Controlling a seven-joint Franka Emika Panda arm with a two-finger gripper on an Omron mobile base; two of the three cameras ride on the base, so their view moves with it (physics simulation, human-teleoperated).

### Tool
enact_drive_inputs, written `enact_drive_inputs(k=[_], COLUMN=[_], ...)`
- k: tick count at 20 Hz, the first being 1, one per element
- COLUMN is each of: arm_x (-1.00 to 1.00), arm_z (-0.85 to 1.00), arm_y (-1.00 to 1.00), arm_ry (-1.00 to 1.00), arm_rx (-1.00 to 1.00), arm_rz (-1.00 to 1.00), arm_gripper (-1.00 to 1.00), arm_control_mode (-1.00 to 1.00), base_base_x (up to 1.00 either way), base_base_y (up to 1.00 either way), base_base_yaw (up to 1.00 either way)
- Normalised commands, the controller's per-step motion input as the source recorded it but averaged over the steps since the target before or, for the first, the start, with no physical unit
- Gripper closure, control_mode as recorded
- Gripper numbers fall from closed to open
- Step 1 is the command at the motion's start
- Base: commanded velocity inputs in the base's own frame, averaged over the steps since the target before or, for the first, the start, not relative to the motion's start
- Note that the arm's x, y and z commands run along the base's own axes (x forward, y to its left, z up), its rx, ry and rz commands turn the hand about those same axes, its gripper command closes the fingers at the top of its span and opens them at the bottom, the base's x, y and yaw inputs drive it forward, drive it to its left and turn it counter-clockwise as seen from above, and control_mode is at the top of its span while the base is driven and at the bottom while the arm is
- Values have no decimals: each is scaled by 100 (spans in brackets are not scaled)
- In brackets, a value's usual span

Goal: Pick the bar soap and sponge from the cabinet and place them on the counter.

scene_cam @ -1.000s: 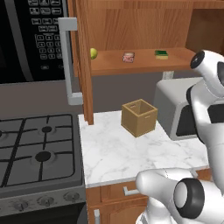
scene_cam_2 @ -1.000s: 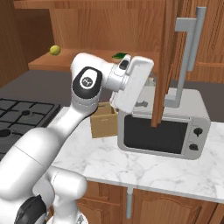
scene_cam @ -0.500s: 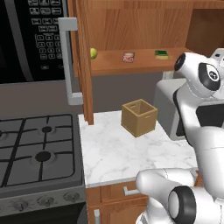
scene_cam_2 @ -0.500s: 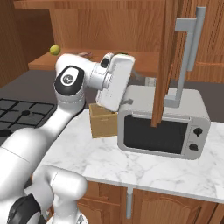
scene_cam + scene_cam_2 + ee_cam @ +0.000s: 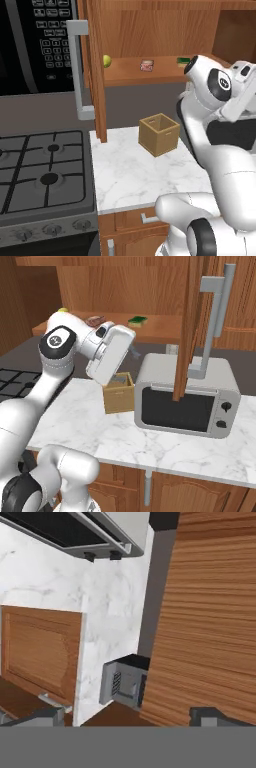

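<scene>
there, pinkish bar soap (image 5: 147, 65) (pale markings), green-topped sponge (image 5: 183, 60) on shelf.

My 2 fingertips (image 5: 45, 716) stand wide apart at the bottom edge, nothing between them. Past them lies the counter (image 5: 115, 602), white marble with grey veins. A panelled wooden door (image 5: 40, 652) sits on one side, broad grained wood (image 5: 210, 612) on the other, and the microwave (image 5: 95, 532) at the top.

sponge (image 5: 183, 61) partly behind the arm, bar soap (image 5: 93, 320) markings too small, microwave (image 5: 235, 135) mostly hidden
</scene>
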Motion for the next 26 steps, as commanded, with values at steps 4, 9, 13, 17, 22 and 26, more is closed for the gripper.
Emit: enact_drive_inputs(k=[4, 9, 13, 17, 22, 26], arm_x=[-15, -10, -22, -25, -33, -27], arm_z=[-36, -43, -57, -49, -8, 20], arm_y=[26, 24, 22, 13, 6, 5], arm_ry=[-1, -3, -14, -25, -47, -49], arm_rx=[38, 40, 42, 41, 29, 11], arm_rz=[-10, -12, -8, -7, -1, 0], arm_gripper=[-100, -100, -100, -100, -100, -100], arm_control_mode=[-100, -100, -100, -100, -100, -100], base_base_x=[0, 0, 0, 0, 0, 0], base_base_y=[0, 0, 0, 0, 0, 0], base_base_yaw=[0, 0, 0, 0, 0, 0])
